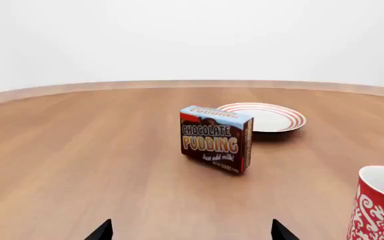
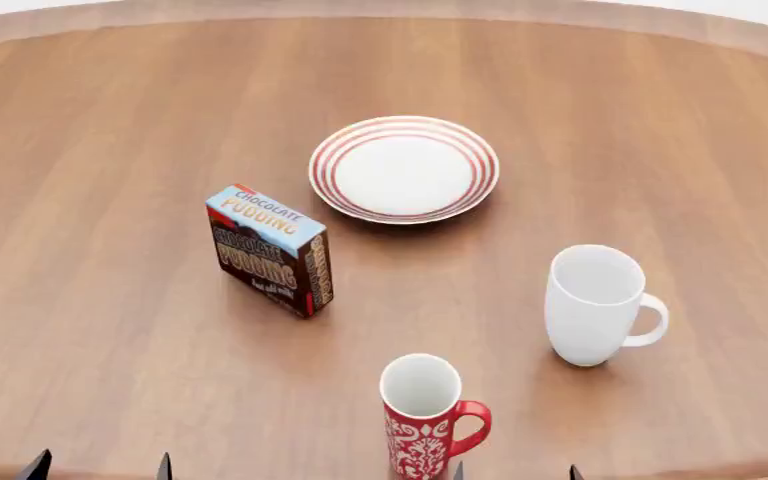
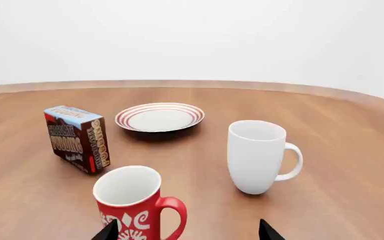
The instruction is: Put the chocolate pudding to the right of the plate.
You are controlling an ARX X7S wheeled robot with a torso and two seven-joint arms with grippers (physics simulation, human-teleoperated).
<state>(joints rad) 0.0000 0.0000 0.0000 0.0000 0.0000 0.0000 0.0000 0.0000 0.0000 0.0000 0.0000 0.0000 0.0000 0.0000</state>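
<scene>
The chocolate pudding (image 2: 271, 250) box stands upright on the wooden table, left of and nearer to me than the plate (image 2: 404, 175). A small gap separates them. In the left wrist view the chocolate pudding (image 1: 217, 139) is straight ahead, with the plate (image 1: 272, 117) behind it. My left gripper (image 1: 191, 232) is open and empty, well short of the box; only its fingertips (image 2: 37, 467) show at the near table edge. My right gripper (image 3: 188, 232) is open too, holding nothing. From the right wrist, the box (image 3: 77, 137) and plate (image 3: 160, 117) lie further off.
A red patterned mug (image 2: 422, 420) stands close in front of the right gripper, partly ahead of one fingertip (image 3: 108, 231). A white mug (image 2: 594, 305) stands right of the plate and nearer me. The round table's far edge (image 2: 384, 8) curves behind.
</scene>
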